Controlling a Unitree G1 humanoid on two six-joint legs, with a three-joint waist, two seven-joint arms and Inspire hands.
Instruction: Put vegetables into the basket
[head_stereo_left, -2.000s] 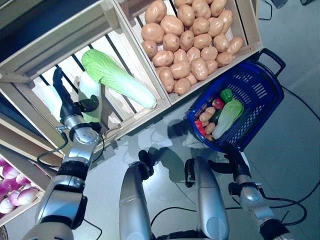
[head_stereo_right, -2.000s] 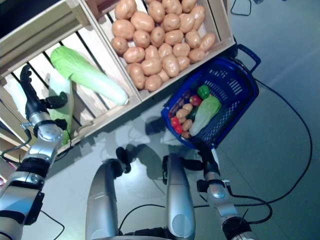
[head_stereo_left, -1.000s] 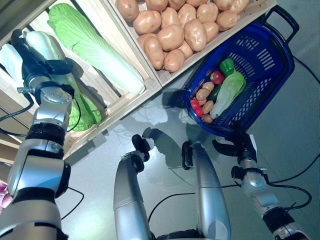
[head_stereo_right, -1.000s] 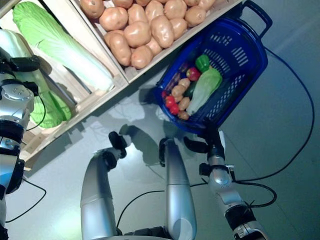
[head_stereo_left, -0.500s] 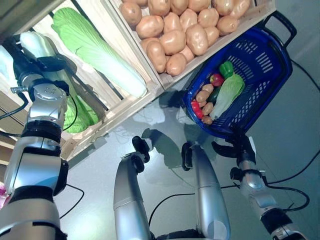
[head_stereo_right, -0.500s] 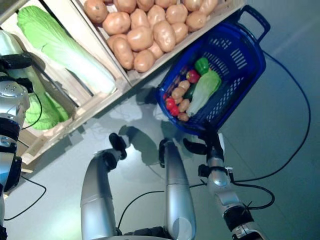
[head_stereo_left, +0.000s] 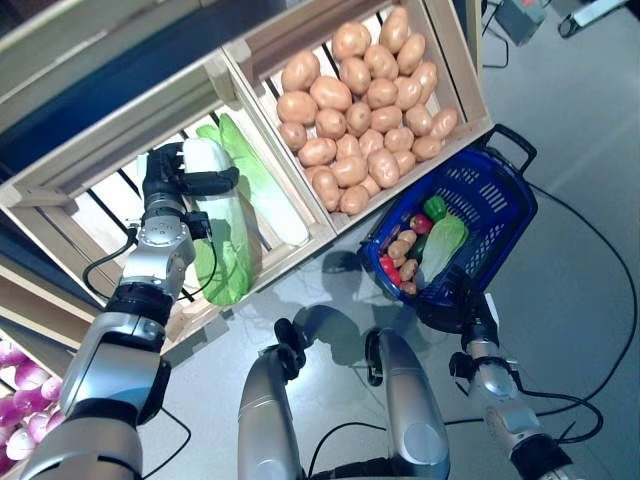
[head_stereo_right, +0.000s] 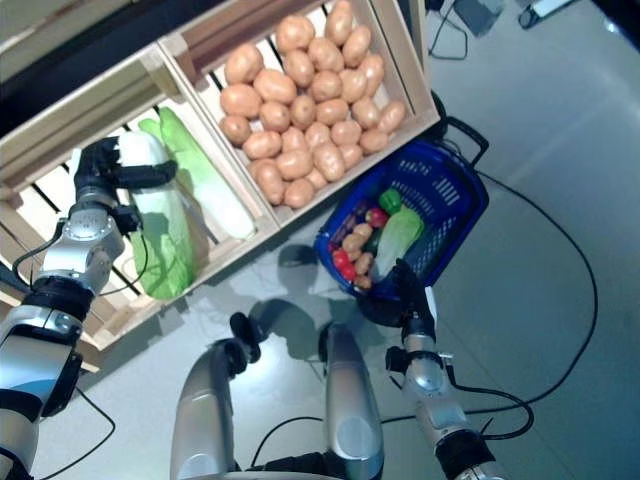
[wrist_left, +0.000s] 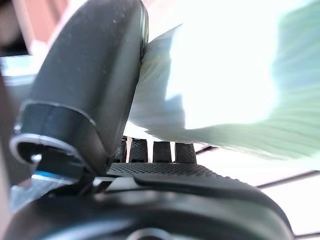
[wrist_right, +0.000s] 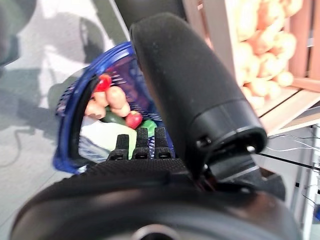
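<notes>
Crates (head_stereo_left: 250, 50) of pale wood fill the upper part of the head views, set side by side on a slanted stand. One compartment is packed with potatoes (head_stereo_left: 365, 95); the slatted one beside it holds two long green-and-white cabbages. Next in size is the blue basket (head_stereo_left: 500, 195), tilted on the grey floor just below the potato crate's corner, its dark handle on the far side. It already contains a smaller cabbage (head_stereo_left: 443, 240), a green pepper (head_stereo_left: 434, 207), a red vegetable (head_stereo_left: 420, 223), a few small potatoes and red pieces along its lower rim. The held cabbage (head_stereo_left: 225, 225) hangs with its white stem end up and its green leaves down over the crate's front board; the second cabbage (head_stereo_left: 262, 190) lies on the slats just beside it. The left hand (head_stereo_left: 172, 180) is closed round the white stem, thumb across one side and fingers (wrist_left: 155, 150) curled under the other. The right hand (head_stereo_left: 472, 305) is open beside the basket's near rim, not holding the blue edge
</notes>
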